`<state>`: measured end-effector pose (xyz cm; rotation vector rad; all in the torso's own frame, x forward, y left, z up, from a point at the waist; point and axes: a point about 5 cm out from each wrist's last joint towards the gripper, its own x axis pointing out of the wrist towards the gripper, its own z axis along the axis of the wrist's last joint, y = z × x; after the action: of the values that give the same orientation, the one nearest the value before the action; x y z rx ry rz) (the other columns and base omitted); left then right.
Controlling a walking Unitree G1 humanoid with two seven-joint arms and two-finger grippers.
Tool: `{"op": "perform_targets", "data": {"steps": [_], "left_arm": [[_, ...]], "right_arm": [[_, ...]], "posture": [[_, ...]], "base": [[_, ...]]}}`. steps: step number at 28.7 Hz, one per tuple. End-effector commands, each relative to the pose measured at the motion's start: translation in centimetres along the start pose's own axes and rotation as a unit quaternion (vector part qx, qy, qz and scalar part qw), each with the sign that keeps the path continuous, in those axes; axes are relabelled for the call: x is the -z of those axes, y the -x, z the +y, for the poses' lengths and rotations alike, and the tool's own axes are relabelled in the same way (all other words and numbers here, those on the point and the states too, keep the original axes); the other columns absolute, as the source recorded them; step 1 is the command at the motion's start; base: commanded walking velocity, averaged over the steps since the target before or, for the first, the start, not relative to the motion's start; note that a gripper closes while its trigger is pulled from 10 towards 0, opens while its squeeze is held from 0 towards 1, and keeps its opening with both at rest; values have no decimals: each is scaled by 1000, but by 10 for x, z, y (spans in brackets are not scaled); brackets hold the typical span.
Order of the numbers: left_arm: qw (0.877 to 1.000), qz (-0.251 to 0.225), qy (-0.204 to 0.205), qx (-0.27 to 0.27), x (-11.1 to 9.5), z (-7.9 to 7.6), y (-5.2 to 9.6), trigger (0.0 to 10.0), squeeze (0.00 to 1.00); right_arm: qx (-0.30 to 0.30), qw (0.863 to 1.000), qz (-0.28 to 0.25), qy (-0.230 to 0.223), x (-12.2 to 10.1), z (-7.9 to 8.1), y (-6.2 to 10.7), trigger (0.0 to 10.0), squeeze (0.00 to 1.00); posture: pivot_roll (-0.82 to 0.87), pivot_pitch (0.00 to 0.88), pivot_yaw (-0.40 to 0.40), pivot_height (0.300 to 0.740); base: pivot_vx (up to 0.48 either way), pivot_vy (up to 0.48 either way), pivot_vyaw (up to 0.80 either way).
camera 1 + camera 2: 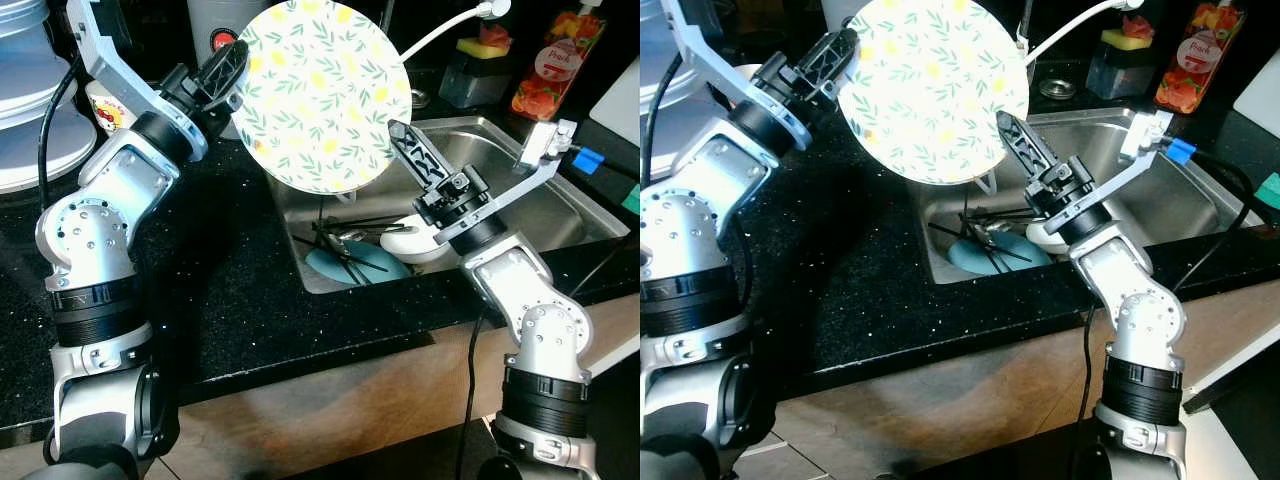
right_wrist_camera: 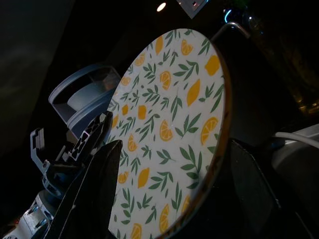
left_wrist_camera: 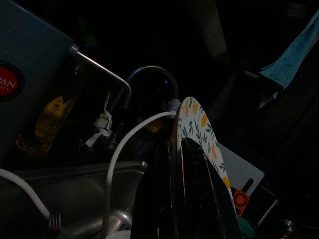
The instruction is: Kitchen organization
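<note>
— Holding the plate (image 1: 325,92) up over the sink (image 1: 560,215), are we getting anywhere with this kitchen?

— We are only partway, by our reckoning. The plate, patterned with lemons and leaves, is hanging in the air above the sink's left end, tilted with its face toward us. Down in the basin a blue dish (image 1: 352,265), a white bowl (image 1: 412,240) and some dark utensils (image 1: 345,242) are still lying, so most of the work is waiting.

— Who is carrying the plate?

— Our left gripper (image 1: 228,68) is pinching its rim on the side toward the counter (image 1: 230,290); in the left wrist view the two black fingers (image 3: 199,194) are pressing together on the plate's edge. That arm is reaching up and across from the counter's left part, elbow bent.

— And the right one?

— Our right gripper (image 1: 408,148) is pointing up from the sink's front edge at the plate's lower right rim. In its wrist view the fingers (image 2: 94,189) are spreading to either side of the plate, so we are judging it open, close to the rim and not yet clamping.

— What is that suggesting?

— We are probably passing the plate from one gripper to the other, or steadying it. Where it is going, we cannot tell.
</note>
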<state>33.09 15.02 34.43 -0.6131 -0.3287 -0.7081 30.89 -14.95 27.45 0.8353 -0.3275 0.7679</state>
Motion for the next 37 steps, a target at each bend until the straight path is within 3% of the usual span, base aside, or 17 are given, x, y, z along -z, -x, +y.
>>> {"op": "perform_targets", "data": {"steps": [1, 14, 15, 16, 17, 18, 19, 27, 28, 33, 36, 37], "left_arm": [[1000, -6, -5, 13, -1, -6, 0, 10000, 0], [1000, 16, 0, 19, 15, -9, 0, 10000, 0], [1000, 18, 1, 19, 16, -9, 0, 10000, 0], [1000, 20, 3, 18, 18, -9, 1, 10000, 0], [1000, 20, 3, 18, 18, -9, 1, 10000, 0], [1000, 24, 5, 15, 20, -7, 1, 10000, 0], [1000, 26, 8, 11, 22, -6, 1, 10000, 0], [1000, 1, 2, -9, 20, -4, -1, 10000, 0], [1000, -5, 5, -14, 18, -2, -2, 10000, 1000], [1000, -18, -7, 6, 11, -7, 1, 10000, 1000], [1000, -13, 7, -5, 9, -4, 3, 10000, 1000], [1000, -15, 8, -4, 7, -4, 5, 10000, 0]], "right_arm": [[-13, 1000, 2, -15, 2, 3, -2, 10000, 0], [-46, 997, 15, -64, 17, 14, -8, 10000, 0], [-47, 997, 17, -64, 19, 15, -9, 9608, 0], [-46, 997, 18, -63, 20, 14, -9, 7098, 0], [-46, 997, 18, -63, 20, 14, -9, 7098, 0], [-39, 997, 21, -62, 22, 12, -10, 1961, 0], [-30, 997, 23, -61, 24, 10, -10, 0, 0], [5, 997, 8, -72, 21, -1, -9, 0, 0], [6, 997, 5, -74, 20, -2, -8, 0, 0], [11, 997, -12, -76, 15, -4, -6, 0, 0], [18, 997, -18, -73, 12, -6, -6, 0, 0], [22, 997, -22, -71, 10, -8, -6, 0, 0]], "posture": [[117, 52, -13, 740], [117, 54, -15, 740], [120, 55, -16, 740], [120, 55, -16, 740], [120, 55, -16, 740], [120, 55, -16, 740], [120, 56, -16, 740], [119, 58, -15, 740], [119, 59, -15, 740], [121, 60, -13, 740], [121, 60, -13, 740], [121, 60, -13, 740]], "base": [[0, 0, 0], [0, 0, 0], [0, 0, 0], [0, 0, 0], [0, 0, 0], [0, 0, 0], [0, 0, 0], [0, 0, 0], [0, 0, 0], [0, 0, 0], [0, 0, 0], [0, 0, 0]]}}
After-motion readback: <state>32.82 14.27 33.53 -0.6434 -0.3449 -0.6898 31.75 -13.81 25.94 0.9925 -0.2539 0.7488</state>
